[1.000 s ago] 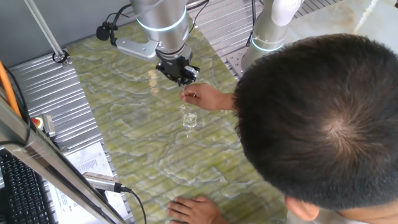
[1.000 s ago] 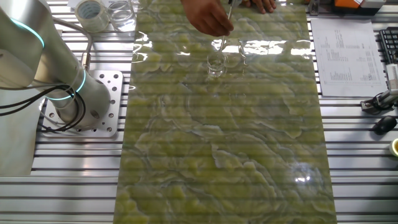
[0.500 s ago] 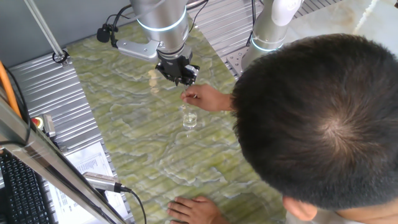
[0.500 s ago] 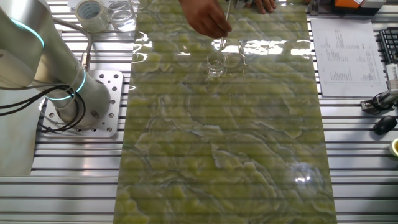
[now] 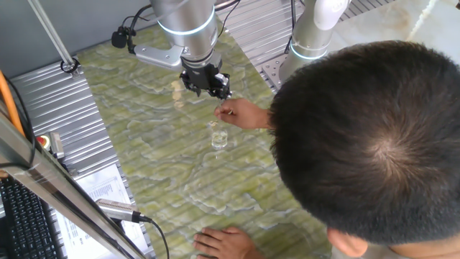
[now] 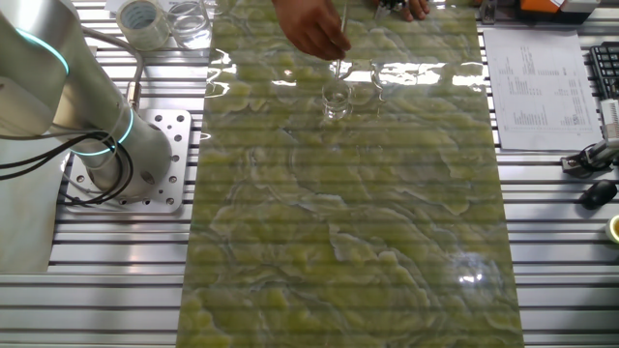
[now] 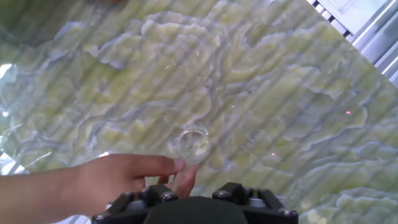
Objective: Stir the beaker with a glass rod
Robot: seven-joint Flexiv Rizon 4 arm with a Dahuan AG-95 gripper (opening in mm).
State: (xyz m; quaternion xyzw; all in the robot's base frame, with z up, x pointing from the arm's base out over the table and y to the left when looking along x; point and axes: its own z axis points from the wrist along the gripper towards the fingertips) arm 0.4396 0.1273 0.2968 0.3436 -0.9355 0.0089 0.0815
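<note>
arm (image 5: 183, 21): silver-grey rounded links, a glowing cyan ring at the joints
gripper (image 5: 207, 85): black, compact, two short fingers
cables (image 6: 58, 174): black, looping beside the perforated base plate (image 6: 169, 159)

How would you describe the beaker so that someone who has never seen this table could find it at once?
Look at the green marbled mat covering the table, then at the person's hand reaching over it just below the robot's gripper. The beaker is the small clear glass cylinder standing directly under that hand's fingertips, somewhat smaller than the clear jar beside the tape roll off the mat's corner.

Two high opposing views and the close downward hand view share the beaker (image 5: 218, 138).
</note>
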